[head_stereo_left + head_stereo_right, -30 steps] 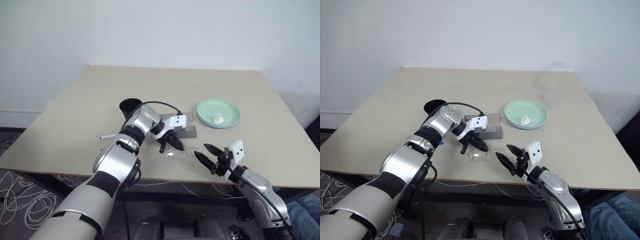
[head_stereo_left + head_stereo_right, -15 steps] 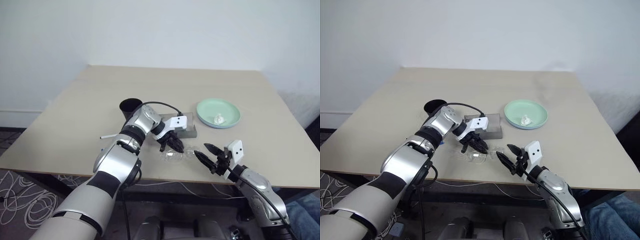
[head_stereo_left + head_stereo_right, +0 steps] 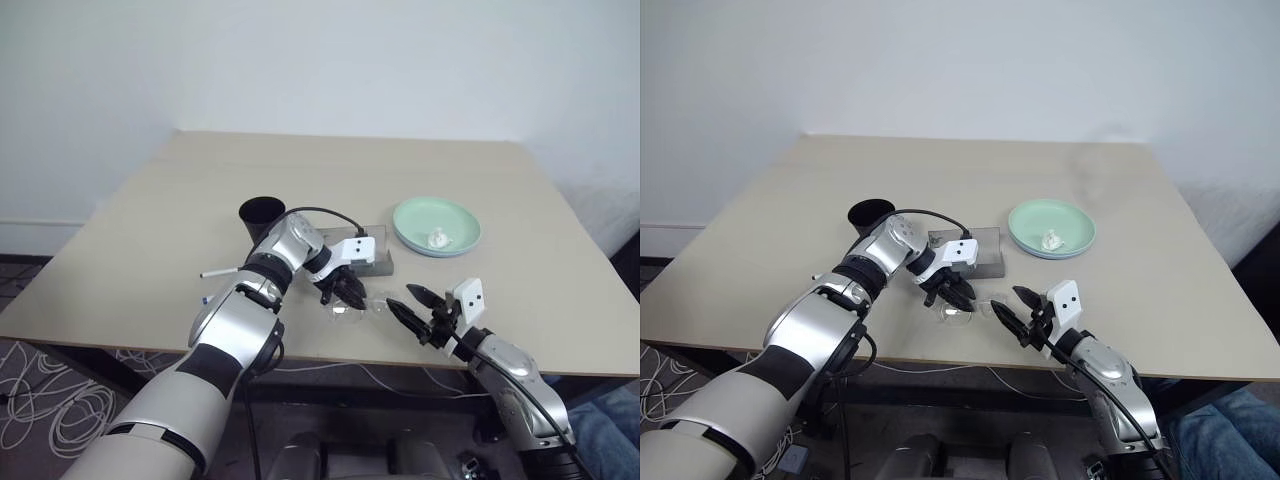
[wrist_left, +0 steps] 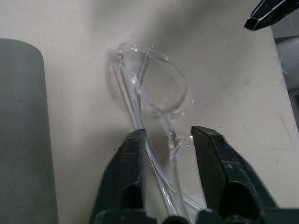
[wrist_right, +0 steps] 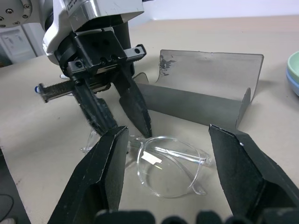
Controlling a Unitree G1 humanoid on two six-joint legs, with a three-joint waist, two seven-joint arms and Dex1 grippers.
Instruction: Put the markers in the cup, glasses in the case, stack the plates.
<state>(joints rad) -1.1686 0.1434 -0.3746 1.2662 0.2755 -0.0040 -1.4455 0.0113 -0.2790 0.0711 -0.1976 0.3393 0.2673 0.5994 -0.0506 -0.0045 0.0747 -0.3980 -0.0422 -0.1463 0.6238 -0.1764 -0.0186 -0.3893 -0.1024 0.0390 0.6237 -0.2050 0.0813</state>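
The clear glasses (image 3: 350,310) lie on the table near its front edge, just in front of the grey case (image 3: 375,262), whose lid stands open. My left gripper (image 3: 345,295) points down onto them, and its fingers (image 4: 135,158) are apart on either side of the frame beside one lens (image 4: 163,88). My right gripper (image 3: 402,298) hovers just right of the glasses, open and holding nothing, with the glasses (image 5: 168,165) ahead of its fingers. The black cup (image 3: 260,218) stands behind the left wrist. Two markers lie left of that arm. The mint green plate (image 3: 410,215) sits on the light blue one.
A small crumpled white scrap (image 3: 437,238) lies in the top plate. The table's front edge (image 3: 330,350) runs close below the glasses and both grippers. A white wall stands behind the table, and cables lie on the floor at the left.
My left gripper's fingers opened and then narrowed again around the glasses' frame. Both hands stayed where they were, and the glasses barely shifted.
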